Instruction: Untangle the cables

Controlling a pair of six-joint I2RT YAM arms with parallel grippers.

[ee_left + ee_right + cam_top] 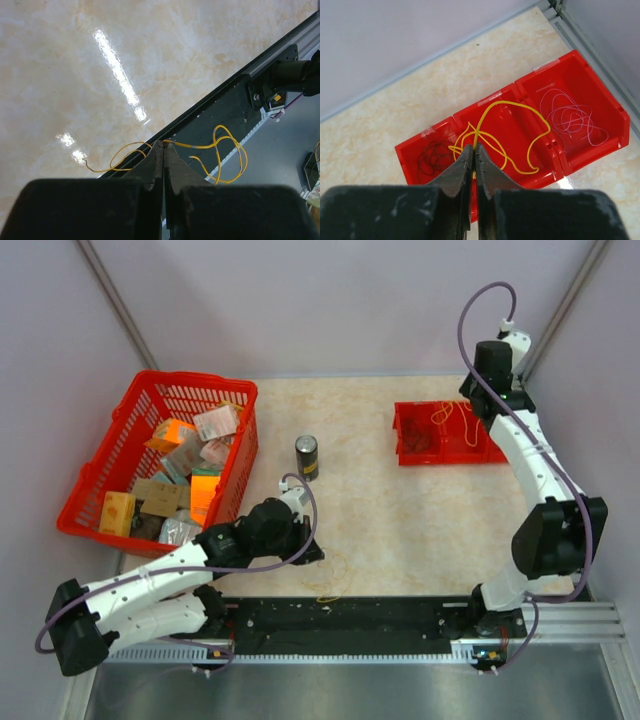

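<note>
- Pinching a yellow wire, the left gripper has its jaws pressed together at 6 o'clock from the can; the wire's loops trail across the black rail.
- The right gripper, jaws closed on a second yellow wire, hangs over the red bin at the can's 3 o'clock.
- A black wire lies in the bin's 9 o'clock compartment.

Top camera looks down on whole table; left wrist close over near edge, right wrist above bins
</note>
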